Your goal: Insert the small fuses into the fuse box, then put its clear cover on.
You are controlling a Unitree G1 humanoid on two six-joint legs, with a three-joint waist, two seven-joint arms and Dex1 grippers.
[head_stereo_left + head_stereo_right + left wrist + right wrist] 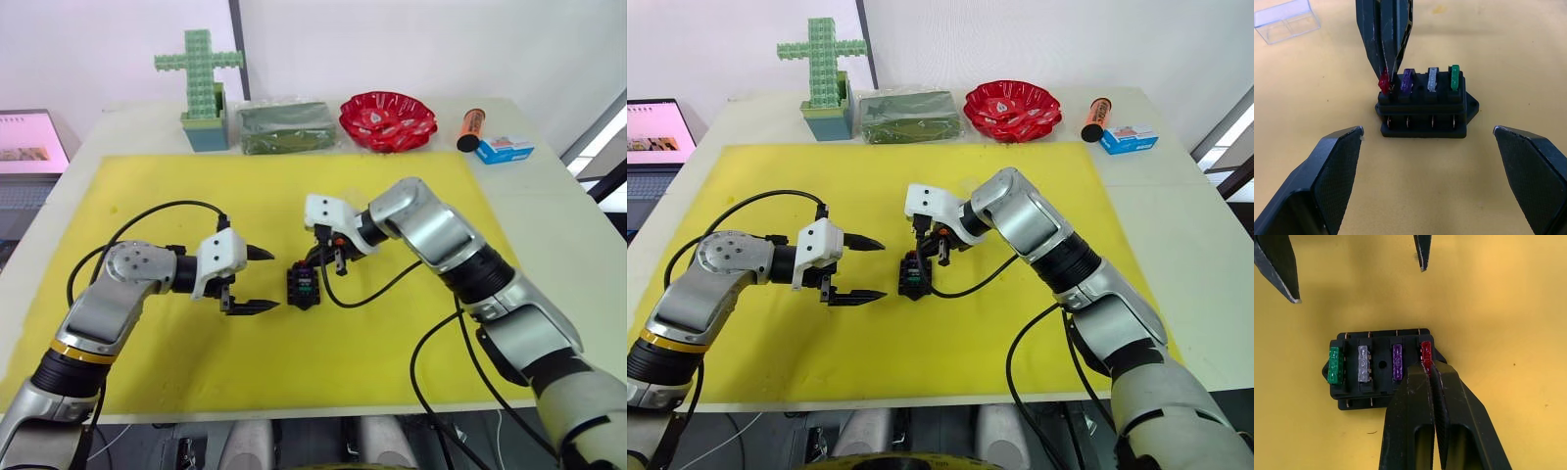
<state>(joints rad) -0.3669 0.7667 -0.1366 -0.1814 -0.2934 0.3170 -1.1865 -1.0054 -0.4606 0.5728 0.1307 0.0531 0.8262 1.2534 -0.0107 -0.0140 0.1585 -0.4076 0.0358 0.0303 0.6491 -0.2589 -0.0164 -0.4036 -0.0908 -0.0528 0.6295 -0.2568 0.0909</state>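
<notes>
1. The right gripper (1426,369) is pinched on the tiny red plastic blade fuse (1384,82), tilted at the end slot of the small black slotted fuse box (1422,110).
2. Beside it sit the purple, grey and green fuses.
3. The left gripper (257,279) waits spread, just beyond the box.
4. The fuse looks light, stiff and slippery; grip its flat faces.
5. The small transparent plastic cover (1287,19) lies well off.

translucent plastic fuses (1418,81) are sitting in a matt black plastic fuse box (1422,115) on a matt yellow mat (392,333).
</notes>
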